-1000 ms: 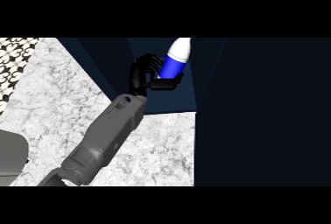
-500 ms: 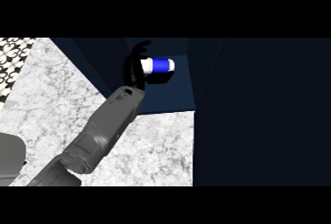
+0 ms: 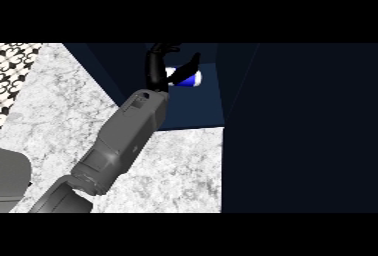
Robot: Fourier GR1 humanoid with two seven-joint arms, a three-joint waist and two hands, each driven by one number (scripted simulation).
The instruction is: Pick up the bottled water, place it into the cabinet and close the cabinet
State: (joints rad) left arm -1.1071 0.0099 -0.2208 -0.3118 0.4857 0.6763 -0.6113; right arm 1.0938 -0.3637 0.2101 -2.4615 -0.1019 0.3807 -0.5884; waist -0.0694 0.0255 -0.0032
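The bottled water (image 3: 187, 79), white with a blue label, sits inside the open cabinet (image 3: 193, 107) on its dark blue floor, near the back. My left hand (image 3: 156, 74) is just left of the bottle, its palm turned towards it. The fingers (image 3: 164, 48) point up and stand spread, clear of the bottle. The thumb rises past the bottle's top right corner. The hand looks open, beside the bottle rather than closed round it. My grey forearm (image 3: 131, 131) reaches in from the lower left. The right hand does not show.
The cabinet's door (image 3: 299, 130) is a wide dark panel filling the right half of the view. White marble counter (image 3: 59, 115) lies left of and below the cabinet. A black-and-white patterned surface (image 3: 16, 65) is at the upper left.
My hand laid the tilted bottle down on its side in the cabinet. Its fingers, curled round the bottle before, now stand clear of it.
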